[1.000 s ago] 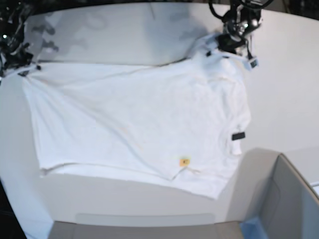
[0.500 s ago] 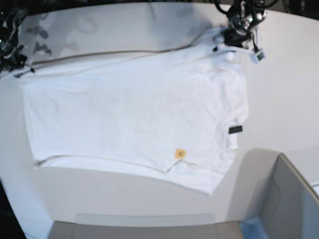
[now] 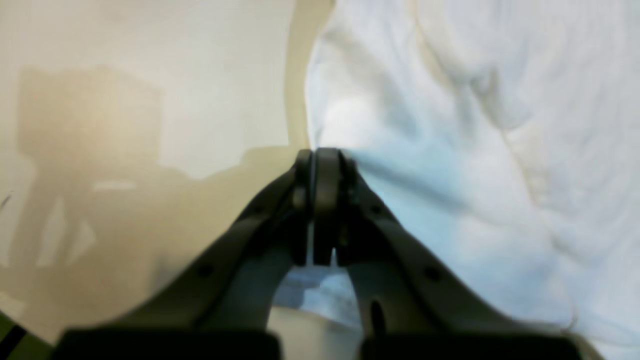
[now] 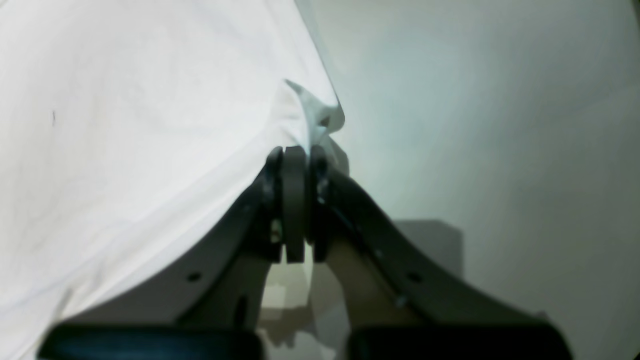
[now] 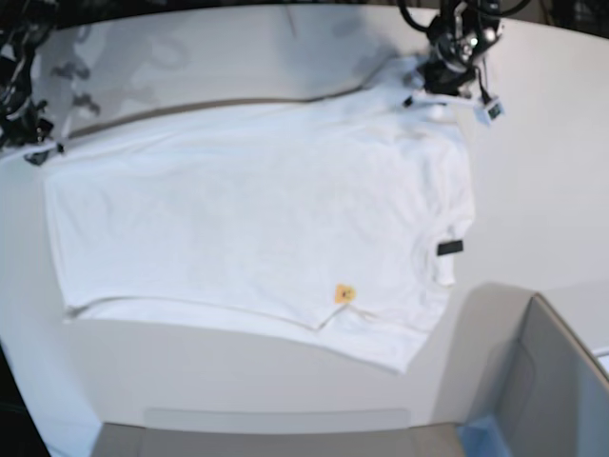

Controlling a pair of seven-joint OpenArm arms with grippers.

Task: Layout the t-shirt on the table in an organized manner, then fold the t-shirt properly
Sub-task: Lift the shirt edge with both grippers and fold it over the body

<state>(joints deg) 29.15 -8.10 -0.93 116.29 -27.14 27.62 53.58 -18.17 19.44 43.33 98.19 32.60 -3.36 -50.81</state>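
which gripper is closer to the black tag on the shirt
Left. The left gripper pinches the t-shirt at the far corner on the black tag side; the right gripper grips the opposite end.

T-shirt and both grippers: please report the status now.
Both grippers shut on t-shirt edge: left gripper, right gripper. Shirt spread on table. Grey box near shirt's corner.

The left wrist view was soft throughout; the t-shirt (image 3: 475, 150) showed no print. In the base view the grey box (image 5: 561, 381) was cut off at the lower right corner. The right gripper (image 5: 36, 152) sat at the frame's left edge, apparently partly cropped.
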